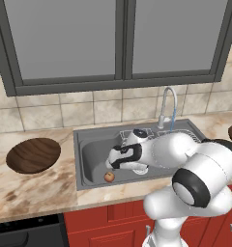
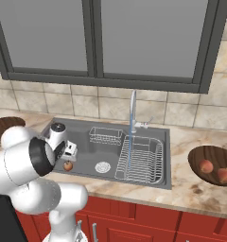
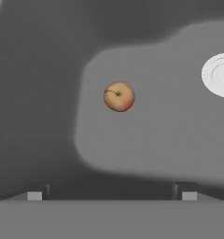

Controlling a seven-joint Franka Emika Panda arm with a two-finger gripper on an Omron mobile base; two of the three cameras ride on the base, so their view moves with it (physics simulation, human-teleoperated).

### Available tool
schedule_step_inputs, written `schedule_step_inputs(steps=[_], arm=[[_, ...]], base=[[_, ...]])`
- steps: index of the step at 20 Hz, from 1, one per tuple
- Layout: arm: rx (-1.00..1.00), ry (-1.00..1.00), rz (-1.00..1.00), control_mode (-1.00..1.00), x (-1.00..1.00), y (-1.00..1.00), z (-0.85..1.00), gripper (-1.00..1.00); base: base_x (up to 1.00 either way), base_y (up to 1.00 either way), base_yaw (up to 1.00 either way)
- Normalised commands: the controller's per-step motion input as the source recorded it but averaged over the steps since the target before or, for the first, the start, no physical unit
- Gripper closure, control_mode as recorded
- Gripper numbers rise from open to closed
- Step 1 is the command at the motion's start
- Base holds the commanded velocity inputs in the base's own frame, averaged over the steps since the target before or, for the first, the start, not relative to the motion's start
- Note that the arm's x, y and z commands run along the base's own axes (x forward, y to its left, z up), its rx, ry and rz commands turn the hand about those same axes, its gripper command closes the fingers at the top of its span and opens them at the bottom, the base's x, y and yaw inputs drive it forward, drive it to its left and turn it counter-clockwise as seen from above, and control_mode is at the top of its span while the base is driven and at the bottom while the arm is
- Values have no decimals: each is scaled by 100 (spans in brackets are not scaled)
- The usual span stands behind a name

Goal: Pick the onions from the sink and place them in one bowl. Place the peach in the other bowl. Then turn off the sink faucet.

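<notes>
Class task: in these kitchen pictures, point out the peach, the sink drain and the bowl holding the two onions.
peach [image 3: 119, 96]: hand view, on the middle of its skin.
drain [image 2: 102, 167]: right base view, on its white disc.
bowl [image 2: 200, 158]: right base view, on its bare inner wall, left of the onions.

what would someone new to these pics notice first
First the big white arm bent low over the sink, its gripper open and hanging just above the lone peach on the basin floor near the front left corner. Next, the thin stream running from the chrome faucet onto the wire rack. Then the two onions lying in the wooden bowl on the counter right of the sink, while the other bowl at left sits empty.
</notes>
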Motion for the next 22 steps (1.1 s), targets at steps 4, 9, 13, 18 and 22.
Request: schedule_step_inputs(steps=[4,9,13,18,22], arm=[[0,0,0,-100,16,0,-16,-100],[2,0,0,-100,7,0,-19,-100],[0,1,0,-100,2,0,-20,-100],[0,2,0,-100,0,0,-27,-100],[0,1,0,-100,7,8,-15,-100]], base=[[0,0,0],[0,0,0],[0,0,0],[0,0,0],[0,0,0]])
